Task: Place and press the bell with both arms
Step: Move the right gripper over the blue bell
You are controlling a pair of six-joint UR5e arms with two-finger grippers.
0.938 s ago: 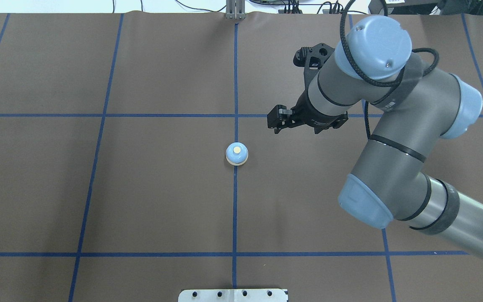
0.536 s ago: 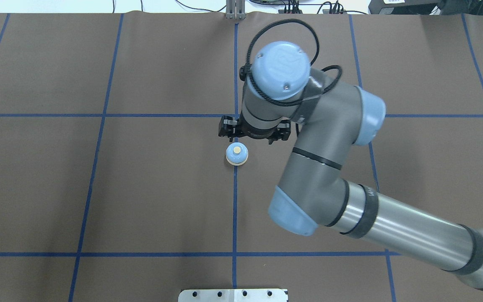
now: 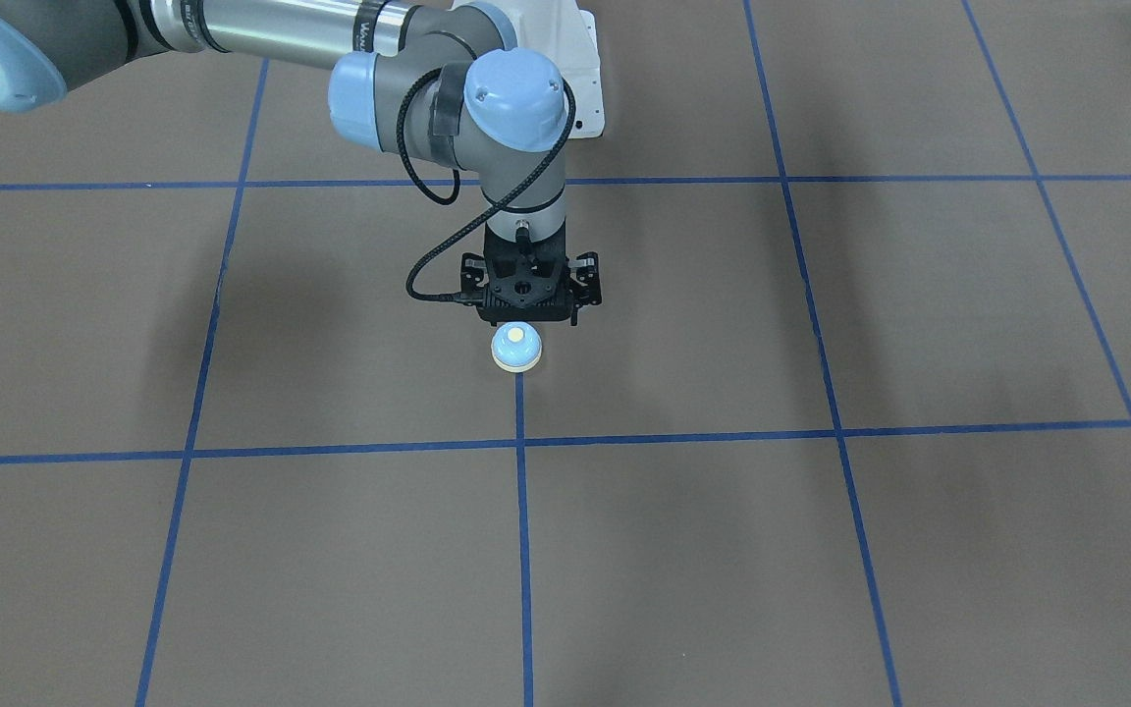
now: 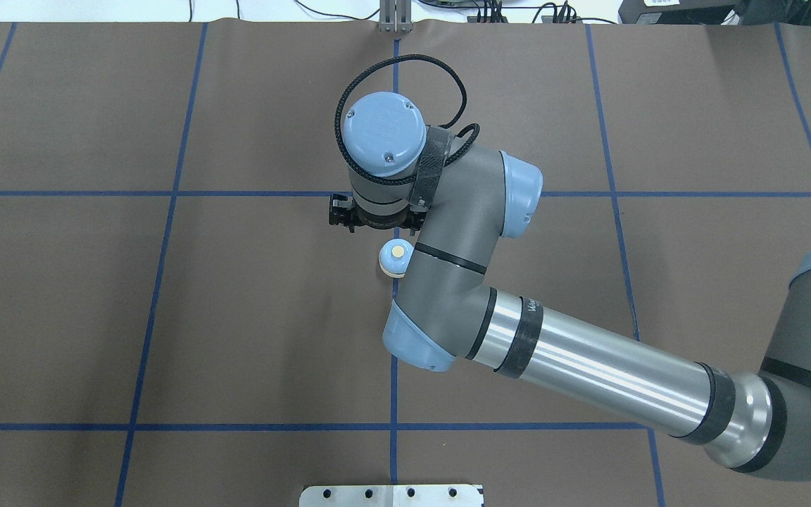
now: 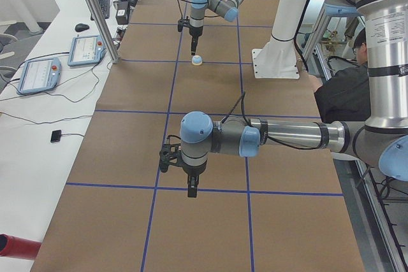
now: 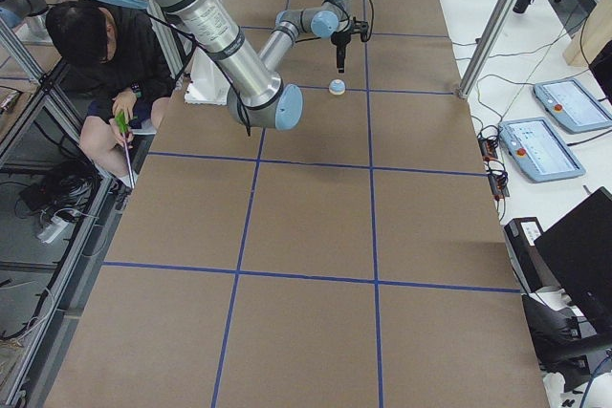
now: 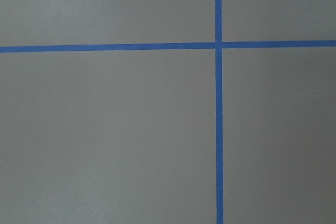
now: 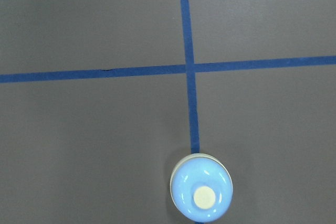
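The bell (image 4: 393, 255), a small light-blue dome with a cream button, stands on the brown mat on the centre tape line. It also shows in the front view (image 3: 516, 347) and at the bottom of the right wrist view (image 8: 201, 195). My right gripper (image 3: 525, 321) hangs point-down just above the bell, not touching it. Its fingers are wide open and it holds nothing. In the overhead view the right arm's forearm covers the bell's right edge. My left gripper (image 5: 191, 190) shows only in the left side view, point-down over bare mat far from the bell; I cannot tell its state.
Blue tape lines (image 7: 218, 129) grid the mat. The white pedestal (image 5: 275, 62) stands at the robot's side of the table. A seated person (image 6: 96, 45) is beside it. Tablets (image 5: 83, 49) lie on the white side table. A metal plate (image 4: 391, 495) sits at the near edge.
The right arm has swung from the right side of the table leftward, bringing its gripper over the bell. The bell has not moved.
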